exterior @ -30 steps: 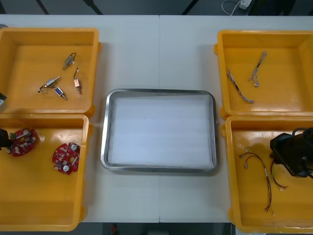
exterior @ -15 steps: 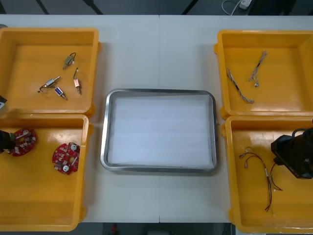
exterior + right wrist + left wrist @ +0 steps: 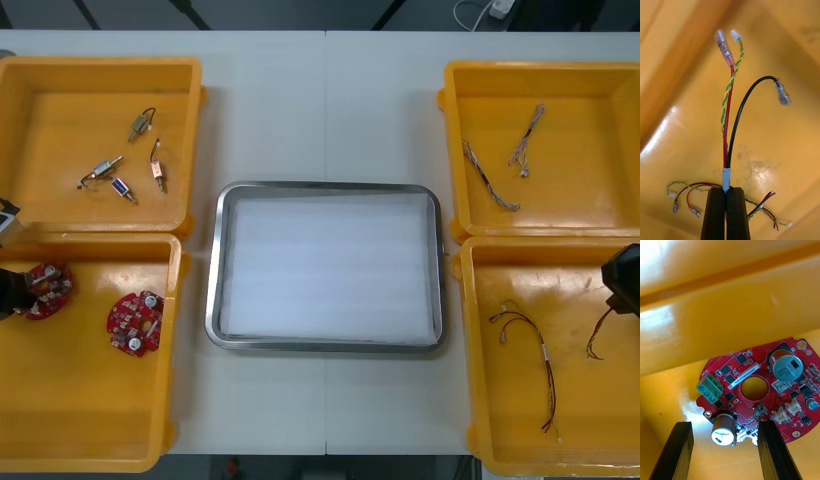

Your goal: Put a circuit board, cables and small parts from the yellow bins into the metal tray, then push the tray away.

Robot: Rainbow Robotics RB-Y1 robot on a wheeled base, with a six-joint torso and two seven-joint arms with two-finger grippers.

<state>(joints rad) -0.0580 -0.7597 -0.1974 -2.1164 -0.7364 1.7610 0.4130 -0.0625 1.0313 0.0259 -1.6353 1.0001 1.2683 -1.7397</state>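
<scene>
Circuit board (image 3: pixel 752 369) lies before the spread left pincer (image 3: pixel 724 423), while the right pincer (image 3: pixel 726 189) pinches a red and yellow cable (image 3: pixel 728 112).

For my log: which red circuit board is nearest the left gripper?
The board at the bin's outer wall, before the open left gripper; the other board lies nearer the metal tray; the right gripper holds a cable.

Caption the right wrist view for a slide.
Right tool shut on a red, black and yellow-green cable bundle over the yellow bin floor.
</scene>
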